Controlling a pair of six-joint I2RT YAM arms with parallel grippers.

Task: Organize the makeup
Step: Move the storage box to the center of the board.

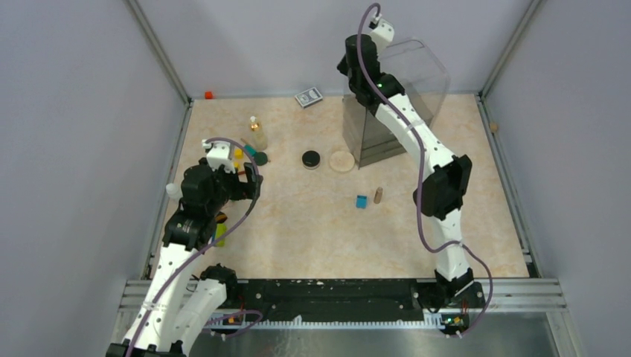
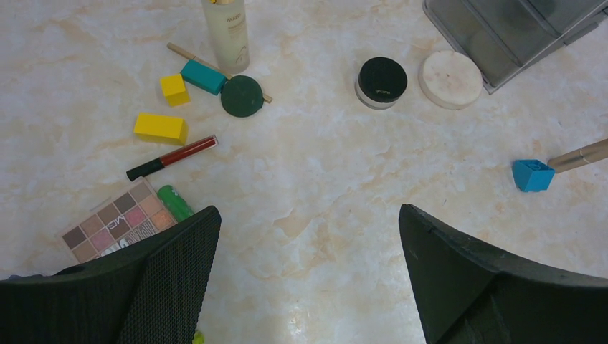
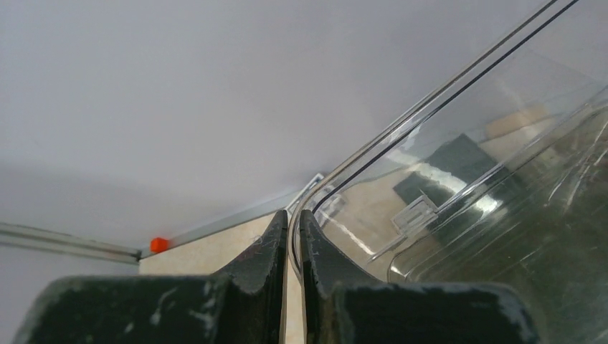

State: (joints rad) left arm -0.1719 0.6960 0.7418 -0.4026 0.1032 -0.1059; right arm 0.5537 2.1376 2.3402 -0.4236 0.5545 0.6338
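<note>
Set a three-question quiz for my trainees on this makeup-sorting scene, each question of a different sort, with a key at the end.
1. True or false: the left gripper stands open and holds nothing.
2. What is the right gripper pinching? A) the edge of the clear lid; B) a hairbrush; C) nothing.
3. Which makeup item lies nearest the blue cube?

Key: 1 true. 2 A. 3 the tan tube.
</note>
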